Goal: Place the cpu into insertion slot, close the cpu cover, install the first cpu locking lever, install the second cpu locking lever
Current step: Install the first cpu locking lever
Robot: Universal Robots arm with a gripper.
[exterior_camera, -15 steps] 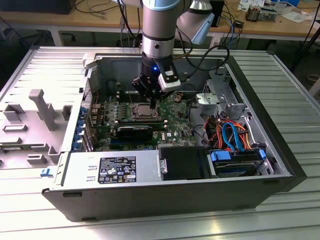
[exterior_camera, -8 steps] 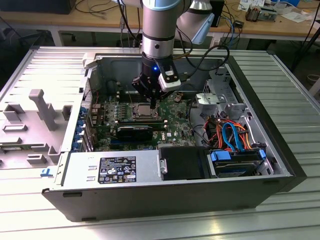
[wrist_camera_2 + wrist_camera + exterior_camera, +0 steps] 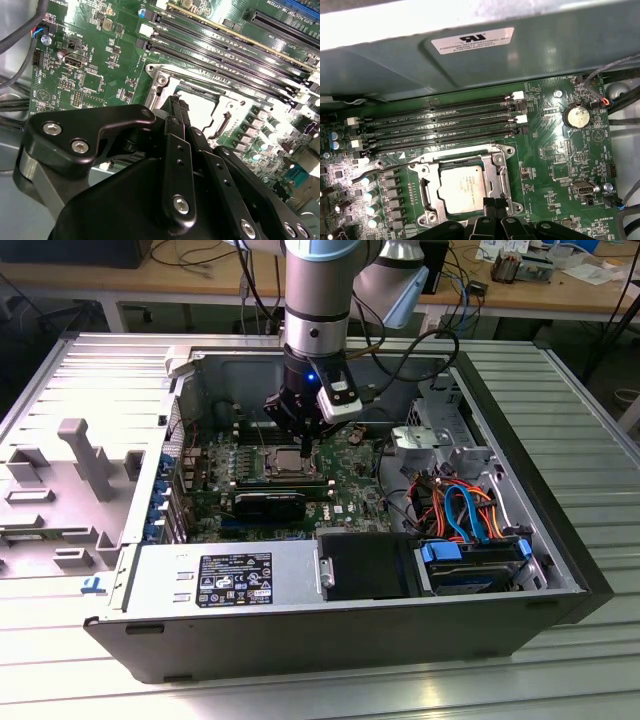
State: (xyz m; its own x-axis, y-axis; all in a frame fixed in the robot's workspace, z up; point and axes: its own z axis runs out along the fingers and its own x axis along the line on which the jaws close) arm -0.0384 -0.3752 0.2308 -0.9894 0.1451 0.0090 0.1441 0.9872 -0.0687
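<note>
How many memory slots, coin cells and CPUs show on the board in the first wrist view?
Memory slots: 4
Coin cell: 1
CPU: 1, seated under the closed cpu cover
Total: 6

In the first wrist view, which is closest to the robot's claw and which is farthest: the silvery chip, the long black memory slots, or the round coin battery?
From the gripper:
1. The cpu, seated in its socket right beside the fingertips.
2. The memory slots, running along the far side of the socket.
3. The coin battery, off toward the board's corner near the case wall.
</note>
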